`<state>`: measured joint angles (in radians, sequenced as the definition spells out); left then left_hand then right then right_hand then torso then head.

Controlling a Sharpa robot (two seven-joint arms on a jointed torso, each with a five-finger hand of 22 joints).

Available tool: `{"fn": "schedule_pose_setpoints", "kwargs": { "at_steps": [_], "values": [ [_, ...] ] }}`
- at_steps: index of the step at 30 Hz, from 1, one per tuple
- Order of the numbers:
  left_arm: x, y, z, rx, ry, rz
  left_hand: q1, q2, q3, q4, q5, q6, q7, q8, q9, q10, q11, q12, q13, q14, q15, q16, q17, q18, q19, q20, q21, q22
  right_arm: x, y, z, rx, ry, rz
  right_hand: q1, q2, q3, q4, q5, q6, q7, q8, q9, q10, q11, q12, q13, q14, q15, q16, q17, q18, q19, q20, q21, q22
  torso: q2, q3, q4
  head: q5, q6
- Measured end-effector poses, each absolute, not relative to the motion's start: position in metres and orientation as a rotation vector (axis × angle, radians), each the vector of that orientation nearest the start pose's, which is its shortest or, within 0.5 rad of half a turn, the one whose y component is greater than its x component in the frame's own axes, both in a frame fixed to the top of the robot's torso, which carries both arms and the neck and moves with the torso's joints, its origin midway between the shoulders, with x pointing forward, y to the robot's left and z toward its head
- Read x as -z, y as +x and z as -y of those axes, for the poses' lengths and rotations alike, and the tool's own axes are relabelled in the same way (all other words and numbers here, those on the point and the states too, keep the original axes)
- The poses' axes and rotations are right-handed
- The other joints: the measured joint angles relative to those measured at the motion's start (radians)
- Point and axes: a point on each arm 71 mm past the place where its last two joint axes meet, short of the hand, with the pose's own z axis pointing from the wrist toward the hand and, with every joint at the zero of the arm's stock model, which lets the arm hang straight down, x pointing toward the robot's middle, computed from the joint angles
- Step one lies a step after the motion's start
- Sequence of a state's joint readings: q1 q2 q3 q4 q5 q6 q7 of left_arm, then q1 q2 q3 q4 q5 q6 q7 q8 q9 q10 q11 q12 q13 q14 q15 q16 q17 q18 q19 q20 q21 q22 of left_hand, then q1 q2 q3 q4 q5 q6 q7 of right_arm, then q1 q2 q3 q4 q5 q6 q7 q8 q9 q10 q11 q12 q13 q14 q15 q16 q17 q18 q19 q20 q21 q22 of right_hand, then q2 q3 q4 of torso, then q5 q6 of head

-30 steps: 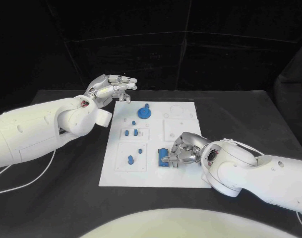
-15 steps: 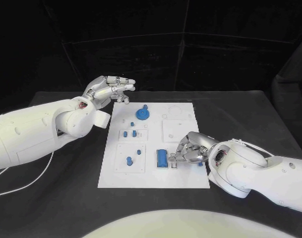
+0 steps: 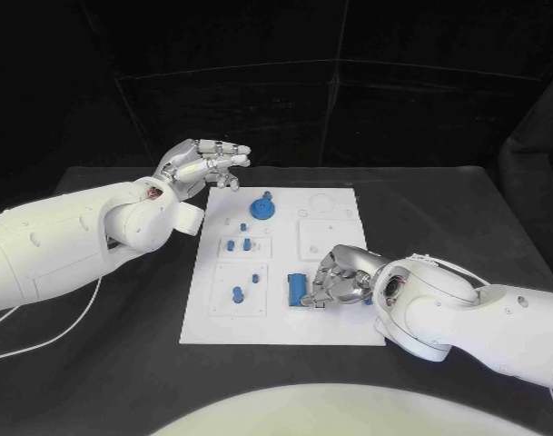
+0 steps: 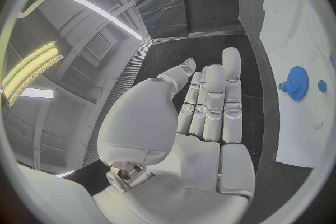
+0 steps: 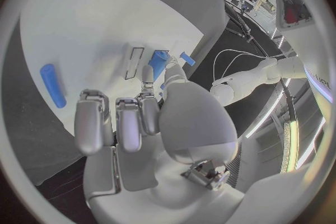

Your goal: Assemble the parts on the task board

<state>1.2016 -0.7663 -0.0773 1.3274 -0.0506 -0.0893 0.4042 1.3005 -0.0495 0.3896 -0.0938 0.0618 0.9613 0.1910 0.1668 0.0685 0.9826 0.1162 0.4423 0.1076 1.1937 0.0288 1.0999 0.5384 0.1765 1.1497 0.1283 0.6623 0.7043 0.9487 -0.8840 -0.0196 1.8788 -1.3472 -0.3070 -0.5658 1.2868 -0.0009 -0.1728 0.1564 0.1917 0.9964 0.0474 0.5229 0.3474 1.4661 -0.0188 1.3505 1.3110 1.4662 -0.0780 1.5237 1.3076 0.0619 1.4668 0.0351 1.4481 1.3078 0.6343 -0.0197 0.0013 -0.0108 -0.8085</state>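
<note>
The white task board lies in the middle of the black table. On it stand a blue gear, small blue pegs and a blue piece. A blue oblong block lies near the board's front. My right hand is low over the board just right of that block, fingers curled in, one fingertip touching the block's side. My left hand hovers above the board's far left corner, fingers stretched out and holding nothing.
A blue cylinder lies on the board off to the side of my right hand. White cables trail across the table left of the board. Dark curtains close off the back.
My right hand has moved left, back against the blue block, after drawing slightly away half a second ago. The left hand has stayed in place.
</note>
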Motion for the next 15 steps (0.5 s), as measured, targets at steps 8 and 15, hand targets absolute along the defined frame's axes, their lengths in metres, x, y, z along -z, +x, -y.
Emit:
{"fn": "schedule_pose_setpoints", "kwargs": {
  "at_steps": [8,15],
  "values": [
    [0.2007,0.5151,-0.2178,1.618,-1.03,-1.516,0.0,0.0,0.0,0.0,0.0,0.0,0.0,0.0,0.0,0.0,0.0,0.0,0.0,0.0,0.0,0.0,0.0,0.0,0.0,0.0,0.0,0.0,0.2612,0.3669,0.1412,-0.604,0.154,-2.086,0.017,0.015,0.0,-0.012,0.0,0.018,-0.012,0.028,0.017,0.002,-0.011,0.005,0.001,-0.001,-0.012,0.0,0.0,0.0,-0.003,-0.011,0.0,0.0,0.0,0.0002,-0.0006,0.001,-0.002],
    [0.2007,0.5151,-0.218,1.618,-1.03,-1.516,0.0,0.0,0.0,0.0,0.0,0.0,0.0,0.0,0.0,0.0,0.0,0.0,0.0,0.0,0.0,0.0,0.0,0.0,0.0,0.0,0.0,0.0,0.2623,0.369,0.1391,-0.58,0.153,-2.081,0.01,0.043,-0.003,-0.009,0.013,0.022,-0.015,0.055,0.034,0.0,-0.018,0.013,0.004,0.001,-0.021,0.0,0.0,0.0,0.0,-0.021,0.0,0.0,0.0,0.0009,-0.0006,0.002,-0.004]
  ]
}}
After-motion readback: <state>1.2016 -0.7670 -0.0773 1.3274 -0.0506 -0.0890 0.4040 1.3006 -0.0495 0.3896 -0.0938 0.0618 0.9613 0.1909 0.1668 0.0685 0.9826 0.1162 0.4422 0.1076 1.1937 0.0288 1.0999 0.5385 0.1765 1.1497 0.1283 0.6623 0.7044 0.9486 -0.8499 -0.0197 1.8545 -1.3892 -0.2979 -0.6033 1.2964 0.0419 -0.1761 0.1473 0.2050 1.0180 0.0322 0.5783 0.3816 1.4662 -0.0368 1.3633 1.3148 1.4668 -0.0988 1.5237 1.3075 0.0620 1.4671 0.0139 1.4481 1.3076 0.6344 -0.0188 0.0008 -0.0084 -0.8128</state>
